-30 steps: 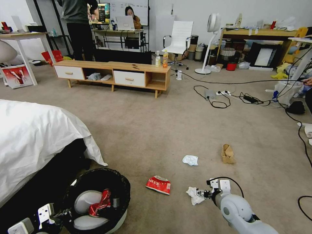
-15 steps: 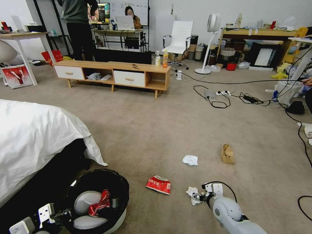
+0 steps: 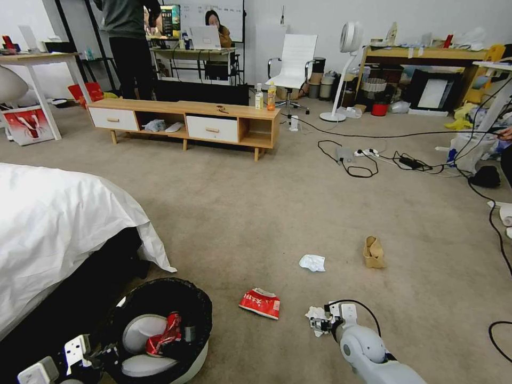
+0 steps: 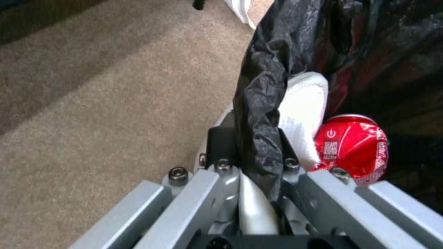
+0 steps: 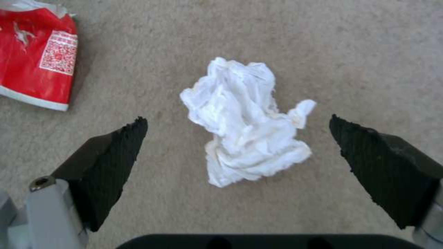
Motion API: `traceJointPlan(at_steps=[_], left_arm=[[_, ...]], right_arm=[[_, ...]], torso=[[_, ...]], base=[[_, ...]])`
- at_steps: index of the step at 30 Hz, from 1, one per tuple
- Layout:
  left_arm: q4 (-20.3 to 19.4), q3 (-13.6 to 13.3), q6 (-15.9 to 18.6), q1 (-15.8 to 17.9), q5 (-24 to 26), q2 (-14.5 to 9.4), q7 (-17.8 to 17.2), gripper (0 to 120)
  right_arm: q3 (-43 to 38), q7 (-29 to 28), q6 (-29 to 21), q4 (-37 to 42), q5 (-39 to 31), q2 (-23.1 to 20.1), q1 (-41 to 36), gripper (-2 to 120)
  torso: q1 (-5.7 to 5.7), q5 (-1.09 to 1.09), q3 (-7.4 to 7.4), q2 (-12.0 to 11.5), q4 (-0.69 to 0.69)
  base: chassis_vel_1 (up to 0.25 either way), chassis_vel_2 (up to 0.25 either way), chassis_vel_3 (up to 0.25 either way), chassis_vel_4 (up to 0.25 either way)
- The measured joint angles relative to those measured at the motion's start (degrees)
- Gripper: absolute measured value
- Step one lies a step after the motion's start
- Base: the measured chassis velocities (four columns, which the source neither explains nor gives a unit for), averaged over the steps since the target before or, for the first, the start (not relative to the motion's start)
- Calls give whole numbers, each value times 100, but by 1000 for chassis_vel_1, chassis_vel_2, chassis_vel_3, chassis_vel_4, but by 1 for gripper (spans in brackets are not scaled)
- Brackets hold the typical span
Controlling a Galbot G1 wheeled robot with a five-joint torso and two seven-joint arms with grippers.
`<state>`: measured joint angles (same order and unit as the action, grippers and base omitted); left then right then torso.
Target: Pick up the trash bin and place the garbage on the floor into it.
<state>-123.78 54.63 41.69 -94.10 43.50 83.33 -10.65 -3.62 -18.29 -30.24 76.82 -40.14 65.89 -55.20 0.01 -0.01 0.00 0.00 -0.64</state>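
The trash bin [image 3: 201, 306], white with a black bag over its rim, is tipped toward me at the lower left beside the bed. My left gripper [image 3: 104, 354] is shut on its bag-covered rim [image 4: 258, 103], and a crushed red can [image 3: 164, 335] lies inside it. My right gripper [image 3: 320, 324] hangs open just above a crumpled white tissue [image 5: 247, 121] on the floor [image 3: 256, 213], one finger [image 5: 110, 162] on each side without touching it. A flattened red-white carton [image 3: 260, 303] lies close by on the left. Farther off lie another tissue [image 3: 312, 262] and a brown paper box [image 3: 374, 252].
A bed with a white sheet [image 3: 58, 229] blocks the left side. A low wooden bench [image 3: 186, 122] stands across the room. Black cables [image 3: 373, 157] trail over the carpet on the right, one looping near my right arm [image 3: 498, 325].
My right gripper has moved left and nearer to me, ending over the tissue. The left gripper and the bin have stayed put.
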Motion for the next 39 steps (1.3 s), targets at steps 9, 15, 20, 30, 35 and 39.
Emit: traceJointPlan(at_steps=[9,15,20,30,35,39], left_arm=[[49,6,-8,12,-2,-7,9,3],[87,-1,-11,29,-7,-9,11,3],[131,-11,-13,54,-14,-12,15,3],[169,-31,-20,74,-24,-14,25,3],[174,-35,-27,69,-37,-13,33,3],[174,-35,-28,57,-37,-15,36,3]], right_arm=[[49,112,133,-401,132,173,135,100],[65,180,209,-608,219,232,181,100],[92,256,298,-846,332,291,259,100],[168,338,458,-1264,481,453,429,99],[178,376,520,-1431,546,520,481,99],[175,387,613,-1609,651,586,523,92]], torso=[[0,0,0,0,0],[0,0,0,0,0],[0,0,0,0,0],[0,1,0,0,0],[0,0,0,0,0],[0,0,0,0,0]], base=[[0,0,0,0],[0,0,0,0],[0,0,0,0],[0,0,0,0],[0,0,0,0],[0,0,0,0]])
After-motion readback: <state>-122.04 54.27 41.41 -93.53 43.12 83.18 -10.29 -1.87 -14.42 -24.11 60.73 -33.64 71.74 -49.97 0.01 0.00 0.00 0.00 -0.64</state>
